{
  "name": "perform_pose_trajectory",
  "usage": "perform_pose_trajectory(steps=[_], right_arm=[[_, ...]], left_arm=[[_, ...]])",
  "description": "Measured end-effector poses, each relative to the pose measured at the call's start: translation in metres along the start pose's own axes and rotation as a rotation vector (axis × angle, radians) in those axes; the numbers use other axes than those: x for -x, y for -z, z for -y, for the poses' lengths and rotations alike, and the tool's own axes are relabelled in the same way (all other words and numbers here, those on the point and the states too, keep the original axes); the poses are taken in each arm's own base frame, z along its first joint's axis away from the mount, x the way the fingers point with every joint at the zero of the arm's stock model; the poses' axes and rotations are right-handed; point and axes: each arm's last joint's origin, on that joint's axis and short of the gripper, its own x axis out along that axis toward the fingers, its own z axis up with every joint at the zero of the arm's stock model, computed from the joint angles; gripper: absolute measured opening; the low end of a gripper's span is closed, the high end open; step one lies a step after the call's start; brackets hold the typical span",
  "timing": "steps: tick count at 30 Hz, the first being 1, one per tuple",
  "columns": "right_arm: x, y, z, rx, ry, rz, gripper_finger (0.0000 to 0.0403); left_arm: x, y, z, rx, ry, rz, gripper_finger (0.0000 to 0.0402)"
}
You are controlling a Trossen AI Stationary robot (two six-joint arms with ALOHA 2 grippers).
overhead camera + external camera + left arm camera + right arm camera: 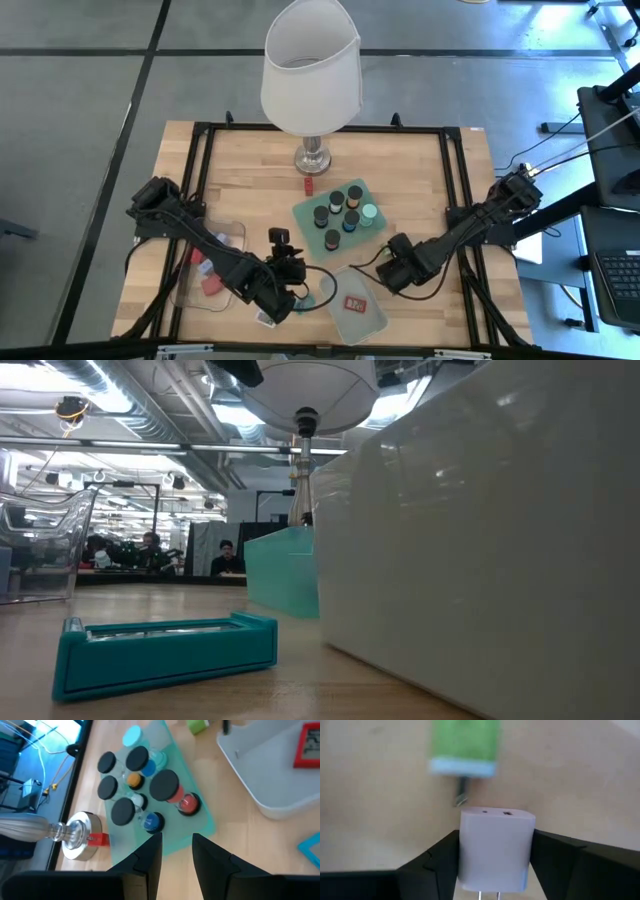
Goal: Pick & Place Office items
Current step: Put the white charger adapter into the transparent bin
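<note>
A lavender block [495, 845] with metal prongs sits between the fingers of my right gripper [495, 837], which points down at the table right of the near mint tray [375, 318]. Just beyond it a green block [465, 745] lies on the wood. My left gripper [177, 850] hovers mostly closed and empty near the table's front [285, 290], looking toward the far mint tray [200, 817], where several short cylinders [165, 785] stand upright. A teal flat rectangle [165, 650] lies flat on the wood, and a red one [353, 303] lies in the near tray. My right gripper pinches the lavender block by its two opposite side faces [465, 850], one finger [437, 860] on each. The fingers come from above, pointing down. The prongs [489, 896] point toward the wrist. Whether the block is clear of the table does not show.
A white-shaded lamp [310, 75] stands at the table's far middle, with a small red block [309, 186] by its base. A clear bin [205, 265] holding red items sits at the left under my left arm. Bare wood lies between the two trays.
</note>
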Motion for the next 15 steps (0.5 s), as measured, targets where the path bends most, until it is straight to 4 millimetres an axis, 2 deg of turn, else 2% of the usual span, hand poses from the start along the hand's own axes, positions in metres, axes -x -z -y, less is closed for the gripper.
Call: perform_pose_trajectory(steps=[4,8,11,15], right_arm=[[0.025,-0.001,-0.01,0.098,-0.108,0.032,0.02],[0.062,0.0,-0.026,0.214,-0.253,0.104,0.0207],[0.089,0.001,-0.037,0.314,-0.343,0.157,0.0205],[0.12,0.005,-0.049,0.453,-0.455,0.202,0.0204]], left_arm=[[-0.007,-0.005,-0.005,0.038,0.004,0.001,0.0108],[-0.015,-0.012,-0.008,0.023,0.081,0.001,0.0127],[-0.018,-0.021,-0.006,-0.055,0.156,0.048,0.0148],[-0.017,-0.03,0.007,-0.242,0.218,0.167,0.0177]])
